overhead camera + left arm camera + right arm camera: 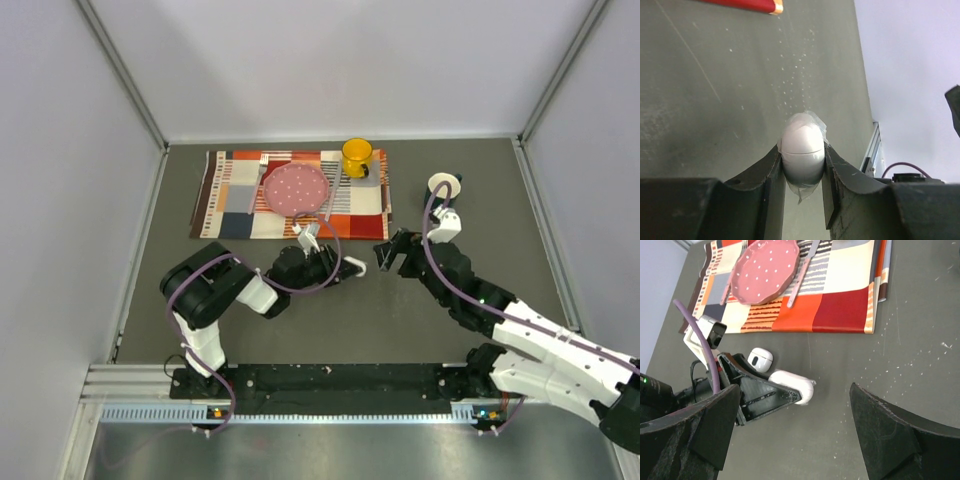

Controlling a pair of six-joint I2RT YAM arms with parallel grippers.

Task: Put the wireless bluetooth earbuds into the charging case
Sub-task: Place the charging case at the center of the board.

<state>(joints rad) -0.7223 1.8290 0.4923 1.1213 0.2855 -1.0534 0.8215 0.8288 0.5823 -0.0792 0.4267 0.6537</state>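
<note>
- Centre-left of the top view: the left gripper [345, 268] lies low over the dark table [150, 300], pointing right.
- Its fingers are clamped on a small white egg-shaped case [801, 142]. The case's lid is closed, and a scrap of clear film clings around it.
- Upper left of the right wrist view: a second white case [760, 359] sits on the table just beside the left gripper, between it and the mat.
- Upper centre of the top view: a patchwork mat [225, 195] holds a pink dotted plate [295, 188] and a yellow mug [357, 157].
- Right of centre: the right gripper [393, 252] faces the held case, its fingers wide apart.
- Upper right: a dark mug with a white inside stands on the table.
</note>
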